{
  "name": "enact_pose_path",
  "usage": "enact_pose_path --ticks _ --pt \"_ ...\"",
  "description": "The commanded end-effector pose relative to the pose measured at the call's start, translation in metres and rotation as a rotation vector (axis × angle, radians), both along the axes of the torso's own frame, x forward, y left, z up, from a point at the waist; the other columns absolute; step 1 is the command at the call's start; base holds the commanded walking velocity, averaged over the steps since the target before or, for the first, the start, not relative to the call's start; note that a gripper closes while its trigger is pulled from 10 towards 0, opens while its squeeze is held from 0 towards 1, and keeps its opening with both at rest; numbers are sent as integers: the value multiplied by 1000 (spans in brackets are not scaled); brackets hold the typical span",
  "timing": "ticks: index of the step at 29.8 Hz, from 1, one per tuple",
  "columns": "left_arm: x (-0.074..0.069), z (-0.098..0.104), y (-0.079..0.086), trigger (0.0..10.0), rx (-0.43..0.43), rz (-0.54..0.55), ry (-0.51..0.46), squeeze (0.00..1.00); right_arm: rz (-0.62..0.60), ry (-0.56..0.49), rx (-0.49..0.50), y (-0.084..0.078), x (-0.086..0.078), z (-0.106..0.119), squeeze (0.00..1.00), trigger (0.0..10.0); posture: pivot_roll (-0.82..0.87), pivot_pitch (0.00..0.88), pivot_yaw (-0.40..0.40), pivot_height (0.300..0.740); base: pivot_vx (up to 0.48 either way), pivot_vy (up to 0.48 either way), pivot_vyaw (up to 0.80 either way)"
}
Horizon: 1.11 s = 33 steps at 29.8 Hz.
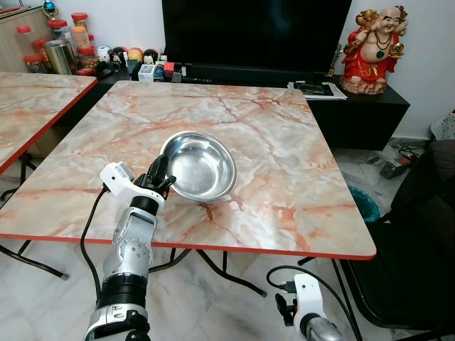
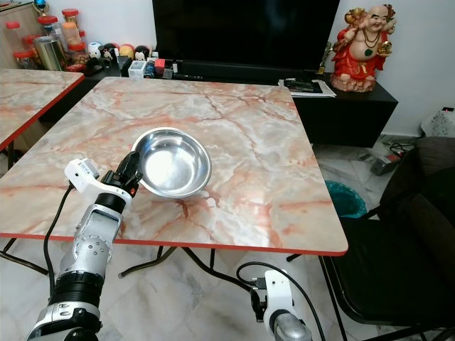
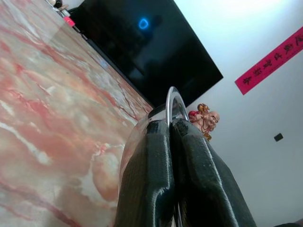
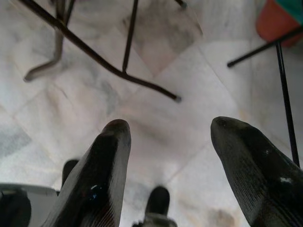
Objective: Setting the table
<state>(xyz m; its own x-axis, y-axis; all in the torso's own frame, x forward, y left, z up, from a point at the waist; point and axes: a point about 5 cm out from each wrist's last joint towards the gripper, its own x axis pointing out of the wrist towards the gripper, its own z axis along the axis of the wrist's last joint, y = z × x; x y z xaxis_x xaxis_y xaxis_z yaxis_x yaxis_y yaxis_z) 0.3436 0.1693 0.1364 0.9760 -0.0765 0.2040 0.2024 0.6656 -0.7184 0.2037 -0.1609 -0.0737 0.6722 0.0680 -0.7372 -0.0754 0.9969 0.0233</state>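
I have the left hand (image 1: 162,179) clamped on the near-left rim of the steel bowl (image 1: 199,165) held above the counter (image 1: 284,135); placement appears under way, release next; right hand (image 4: 170,142) idle, spread open.

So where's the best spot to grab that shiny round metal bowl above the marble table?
Probably the thin rim, on the edge nearest the robot. The shiny round metal bowl is wide, smooth and tilted above the pink marble table, so only its lip fits between two fingers. The left gripper is pinched on that near-left rim.
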Motion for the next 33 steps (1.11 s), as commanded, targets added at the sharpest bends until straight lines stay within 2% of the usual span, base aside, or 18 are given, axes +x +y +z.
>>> enact_pose_path --ticks 1,7,13,17,21,24,30,33 --pt "2 4 -4 10000 -18 -18 -5 0 -28 24 -20 -9 -6 -3 0 10000 82 0 -27 740 0 0 0" --pt "5 5 -7 10000 -12 -33 3 0 -52 54 -29 -14 -19 -9 0 10000 70 0 -9 740 0 0 0" --pt "13 5 -8 10000 -12 -33 34 0 -80 60 -30 -16 -23 -11 0 10000 61 0 3 740 0 0 0" --pt "24 6 -8 10000 -99 8 100 0 -93 55 -24 -15 -23 -10 0 10000 47 0 16 740 0 0 0" --pt "28 5 -10 10000 -123 17 127 0 -99 55 -21 -15 -23 -11 0 10000 39 0 23 740 0 0 0" --pt "31 0 -8 10000 -172 63 196 0 -112 55 -19 -15 -24 -11 0 10000 33 0 29 740 0 0 0" --pt "27 -9 -4 10000 -190 87 243 0 -125 55 -18 -16 -26 -12 0 10000 32 0 35 740 0 0 0" --pt "20 -16 0 10000 -191 98 259 0 -124 57 -20 -17 -27 -12 0 10000 41 0 30 740 0 0 0"
